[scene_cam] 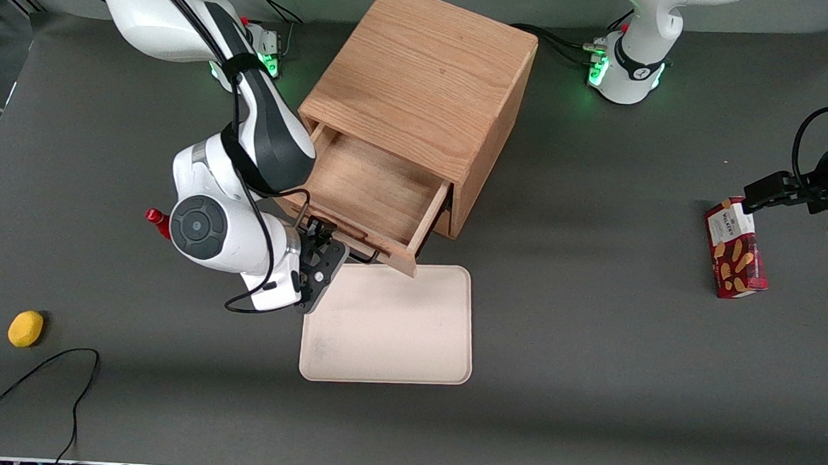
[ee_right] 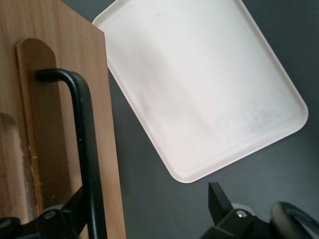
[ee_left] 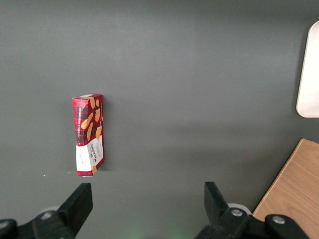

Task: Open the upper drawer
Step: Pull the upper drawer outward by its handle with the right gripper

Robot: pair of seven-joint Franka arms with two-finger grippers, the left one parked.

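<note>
The upper drawer [scene_cam: 370, 195] stands pulled well out of the cabinet [scene_cam: 429, 84], its bare wooden floor showing, its front over the edge of the cream tray [scene_cam: 388, 327]. The gripper [scene_cam: 321, 245] sits at the black handle [ee_right: 84, 149], fingers spread, one on each side, not pinching it, which suggests the pull is about done.
</note>
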